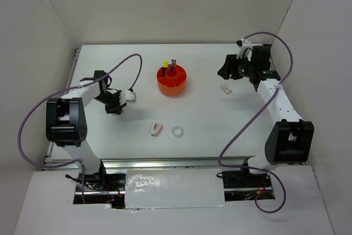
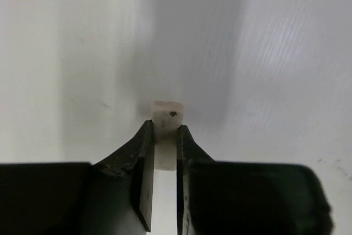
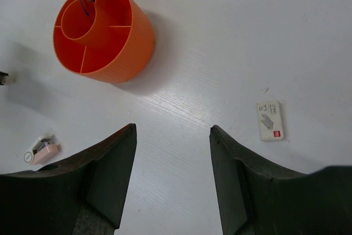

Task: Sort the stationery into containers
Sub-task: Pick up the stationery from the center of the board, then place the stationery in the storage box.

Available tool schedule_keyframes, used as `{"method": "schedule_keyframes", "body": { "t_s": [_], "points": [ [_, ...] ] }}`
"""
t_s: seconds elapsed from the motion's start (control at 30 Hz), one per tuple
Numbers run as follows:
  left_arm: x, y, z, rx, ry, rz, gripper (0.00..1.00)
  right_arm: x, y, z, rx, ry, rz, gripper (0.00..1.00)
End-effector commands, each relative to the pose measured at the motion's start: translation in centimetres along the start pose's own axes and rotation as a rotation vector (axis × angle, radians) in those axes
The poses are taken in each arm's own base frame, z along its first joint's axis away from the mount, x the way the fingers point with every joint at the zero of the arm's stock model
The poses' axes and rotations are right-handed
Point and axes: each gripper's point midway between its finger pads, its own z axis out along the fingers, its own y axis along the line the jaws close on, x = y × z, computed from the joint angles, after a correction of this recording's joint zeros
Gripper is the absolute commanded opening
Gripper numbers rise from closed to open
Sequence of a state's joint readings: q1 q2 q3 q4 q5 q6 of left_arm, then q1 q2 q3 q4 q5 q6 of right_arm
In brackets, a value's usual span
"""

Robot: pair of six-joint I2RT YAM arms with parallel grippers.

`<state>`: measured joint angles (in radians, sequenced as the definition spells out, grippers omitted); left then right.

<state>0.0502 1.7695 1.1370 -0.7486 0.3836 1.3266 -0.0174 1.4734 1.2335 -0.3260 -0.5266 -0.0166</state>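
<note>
While left jaws clench a dark-specked white eraser [image 2: 166,115], right jaws gape near a packaged eraser [image 3: 270,120], print illegible.

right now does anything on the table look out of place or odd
Nothing is spilled or damaged; the orange organizer stands upright. Three items lie loose outside it: a pink-white piece and a white tape ring near the front, and a labelled eraser at the right. The left gripper holds a white eraser block.
</note>
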Motion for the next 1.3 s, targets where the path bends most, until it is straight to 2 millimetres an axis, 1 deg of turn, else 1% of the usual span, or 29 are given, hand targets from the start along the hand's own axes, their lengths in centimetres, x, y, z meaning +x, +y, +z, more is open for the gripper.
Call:
{"method": "schedule_keyframes", "body": {
  "t_s": [0.0, 0.03, 0.07, 0.1, 0.13, 0.17, 0.2, 0.23, 0.27, 0.3, 0.33, 0.37, 0.4, 0.43, 0.47, 0.5, 0.53, 0.57, 0.6, 0.63, 0.67, 0.7, 0.77, 0.87, 0.93, 1.03, 1.07, 1.2, 1.27],
  "points": [
    [-9.8, 1.7, -4.6, -0.083, -0.407, 0.022, 0.04, -1.0, 0.8, -1.1, -0.004, -0.041, -0.021, 0.62],
    [-13.0, 1.3, -6.0, -0.057, -0.564, -0.055, 0.02, -1.0, 0.7, -1.1, -0.004, -0.039, -0.019, 0.62],
    [-14.8, 1.2, -7.5, -0.075, -0.637, -0.084, 0.0, -0.9, 0.8, -1.0, -0.005, -0.038, -0.019, 0.62],
    [-17.4, 2.7, -9.1, -0.124, -0.739, -0.137, 0.0, -1.0, 0.8, -1.0, -0.005, -0.039, -0.019, 0.62],
    [-19.6, 2.6, -9.7, -0.13, -0.797, -0.135, 0.0, -1.0, 0.7, -0.9, -0.004, -0.04, -0.018, 0.62],
    [-20.3, 2.5, -10.0, -0.173, -0.822, -0.169, 0.0, -1.0, 0.7, -0.8, -0.004, -0.04, -0.017, 0.62],
    [-21.7, 3.2, -10.8, -0.226, -0.868, -0.165, 0.0, -1.0, 0.8, -0.7, -0.008, -0.039, -0.014, 0.62],
    [-24.3, 3.6, -12.2, -0.254, -0.959, -0.192, 0.0, -1.1, 0.8, -0.6, -0.009, -0.04, -0.016, 0.62],
    [-24.6, 4.3, -12.0, -0.291, -0.975, -0.248, 0.0, -1.2, 0.8, -0.5, -0.011, -0.046, -0.016, 0.62],
    [-25.6, 4.3, -12.1, -0.256, -1.018, -0.364, 0.0, -1.2, 0.8, -0.5, -0.016, -0.045, -0.016, 0.62],
    [-27.1, 4.9, -12.3, -0.274, -1.064, -0.36, 0.0, -1.1, 0.7, -0.3, -0.014, -0.044, -0.015, 0.62],
    [-27.5, 5.8, -12.4, -0.301, -1.091, -0.425, 0.0, -1.2, 0.7, -0.2, -0.016, -0.047, -0.017, 0.62],
    [-28.5, 5.6, -12.3, -0.267, -1.125, -0.497, 0.0, -1.2, 0.6, -0.1, -0.014, -0.048, -0.017, 0.62],
    [-29.1, 6.2, -12.4, -0.28, -1.158, -0.496, 0.0, -1.3, 0.6, -0.1, -0.012, -0.049, 0.011, 0.62],
    [-29.4, 6.4, -12.3, -0.289, -1.171, -0.502, 0.0, -1.4, 0.7, 0.1, -0.018, -0.05, 0.011, 0.62],
    [-30.0, 6.2, -11.4, -0.273, -1.176, -0.509, 0.01, -1.4, 0.6, 0.2, -0.016, -0.05, 0.011, 0.62],
    [-30.7, 6.3, -11.8, -0.294, -1.216, -0.477, 0.03, -1.5, 0.6, 0.3, -0.018, -0.051, 0.015, 0.62],
    [-31.0, 6.2, -11.6, -0.292, -1.236, -0.46, 0.05, -1.6, 0.6, 0.4, -0.02, -0.052, 0.016, 0.62],
    [-31.3, 6.0, -10.6, -0.272, -1.23, -0.441, 0.06, -1.5, 0.6, 0.5, -0.021, -0.048, 0.019, 0.62],
    [-32.0, 6.1, -10.7, -0.269, -1.243, -0.416, 0.06, -1.4, 0.6, 0.6, -0.023, -0.047, 0.022, 0.62],
    [-32.1, 6.5, -10.3, -0.279, -1.244, -0.438, 0.05, -1.4, 0.5, 0.7, -0.022, -0.043, 0.024, 0.62],
    [-31.9, 7.0, -9.2, -0.282, -1.229, -0.466, 0.03, -1.3, 0.4, 0.8, -0.021, -0.04, 0.024, 0.62],
    [-32.0, 7.8, -9.0, -0.307, -1.238, -0.478, 0.02, -1.3, 0.4, 0.8, -0.019, -0.04, 0.019, 0.62],
    [-31.4, 9.2, -7.4, -0.329, -1.222, -0.518, 0.02, -1.2, 0.1, 0.9, -0.013, -0.035, 0.017, 0.62],
    [-31.6, 9.7, -7.5, -0.341, -1.23, -0.511, 0.03, -1.0, -0.1, 1.0, -0.01, -0.028, 0.022, 0.62],
    [-31.5, 10.4, -6.8, -0.355, -1.226, -0.526, 0.09, -1.0, -0.4, 1.1, -0.009, -0.025, 0.024, 0.62],
    [-31.5, 10.7, -6.8, -0.363, -1.229, -0.525, 0.11, -1.0, -0.5, 1.1, -0.009, -0.024, 0.027, 0.62],
    [-31.3, 11.1, -6.1, -0.368, -1.225, -0.531, 0.14, -0.9, -0.6, 1.2, -0.009, -0.02, 0.025, 0.62],
    [-31.3, 11.1, -5.9, -0.367, -1.221, -0.53, 0.19, -0.9, -0.6, 1.2, -0.008, -0.02, 0.025, 0.62]
  ]
}}
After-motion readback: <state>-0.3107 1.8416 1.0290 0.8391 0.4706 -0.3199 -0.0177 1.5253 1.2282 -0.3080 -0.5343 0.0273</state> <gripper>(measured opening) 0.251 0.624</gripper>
